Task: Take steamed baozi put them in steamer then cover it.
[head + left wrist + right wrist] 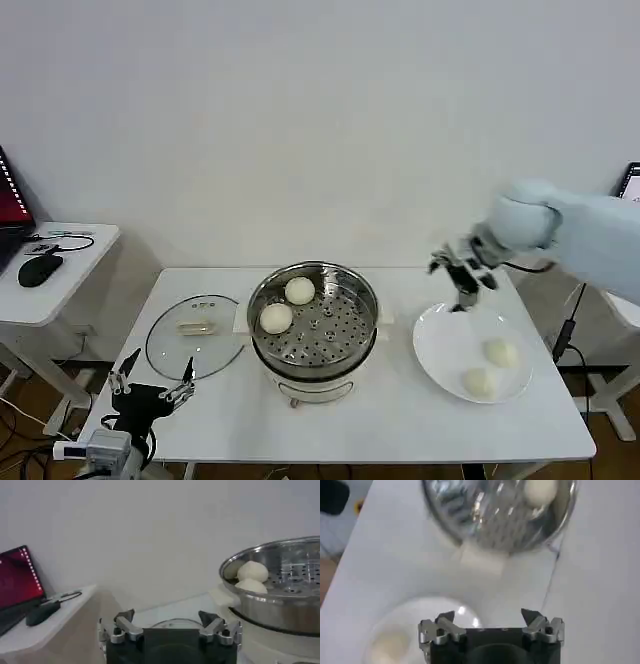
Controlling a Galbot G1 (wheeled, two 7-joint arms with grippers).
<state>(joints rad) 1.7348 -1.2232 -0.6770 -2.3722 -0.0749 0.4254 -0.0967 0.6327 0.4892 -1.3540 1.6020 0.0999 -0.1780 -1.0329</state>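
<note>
Right pincer (462, 283) open above plate (440, 345)

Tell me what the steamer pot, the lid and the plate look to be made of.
Steamer: polished metal, likely stainless steel, mirror-bright with a perforated tray.
Lid: clear glass, the table showing through it, with a metal rim.
Plate: glossy white, probably ceramic, possibly plastic.
</note>
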